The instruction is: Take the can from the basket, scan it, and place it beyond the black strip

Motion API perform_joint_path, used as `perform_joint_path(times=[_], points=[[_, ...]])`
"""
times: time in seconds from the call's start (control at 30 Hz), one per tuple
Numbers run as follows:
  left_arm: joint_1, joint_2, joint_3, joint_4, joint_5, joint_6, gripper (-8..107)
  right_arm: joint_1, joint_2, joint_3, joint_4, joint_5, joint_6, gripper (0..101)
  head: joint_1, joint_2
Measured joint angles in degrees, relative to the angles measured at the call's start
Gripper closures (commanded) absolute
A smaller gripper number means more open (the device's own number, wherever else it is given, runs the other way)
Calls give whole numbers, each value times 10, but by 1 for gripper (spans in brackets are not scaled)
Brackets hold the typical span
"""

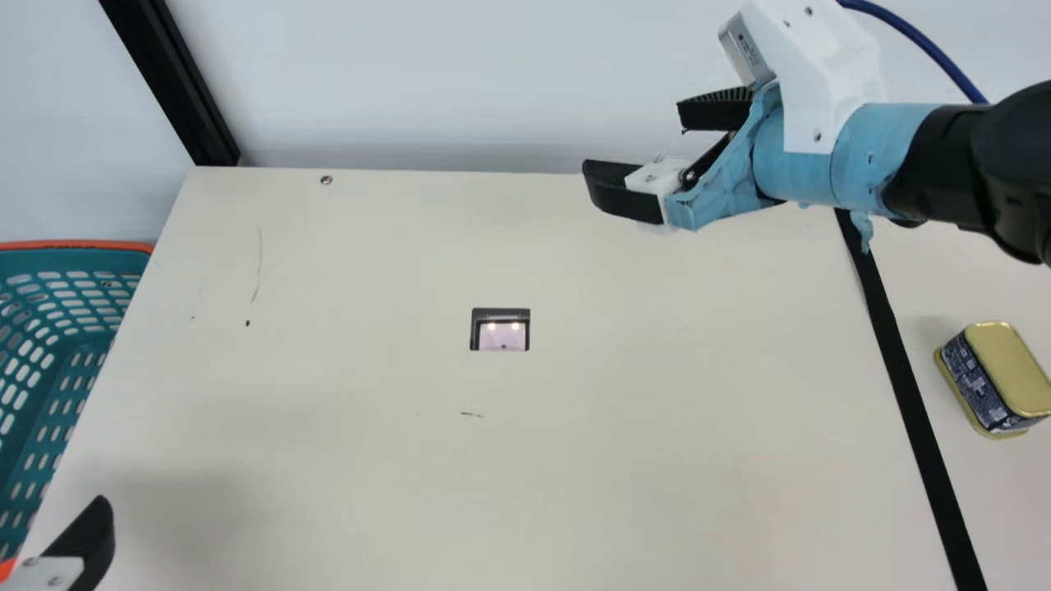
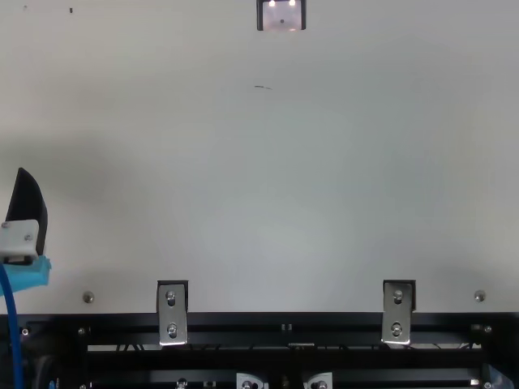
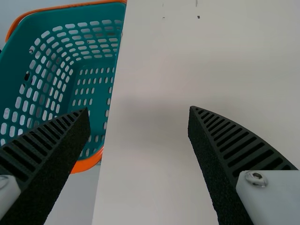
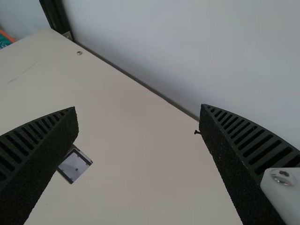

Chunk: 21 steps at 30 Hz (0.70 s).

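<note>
With the main view's scanner window [image 1: 500,330] as the clock's hub, the can [image 1: 1008,369] sits at three o'clock, past the black strip [image 1: 899,369]. It rests on the tabletop [image 1: 657,427] with its gold top up (a dark printed label wraps its side). The teal basket [image 1: 78,245], rimmed in orange, stands at about nine o'clock, alongside the tabletop's edge. At eight o'clock is the left gripper [image 2: 29,215]; in its wrist view the fingers of the left gripper [image 3: 139,109] are wide apart with nothing between them, near the basket. The right gripper [image 1: 639,146] hangs at one o'clock, near the tabletop's far edge, its fingers also spread and holding nothing. Blue wrapping [image 1: 846,156] covers part of its arm.
</note>
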Motion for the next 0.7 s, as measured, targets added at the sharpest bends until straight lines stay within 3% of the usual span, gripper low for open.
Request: perform_joint_path(times=[0.43, 0.7], points=[[3, -88, 3, -14, 50, -24, 9, 24, -118, 140, 36, -127, -75, 0, 0, 0], [3, -88, 3, -14, 50, -24, 9, 36, -205, 229, 70, -174, -115, 0, 0, 0]])
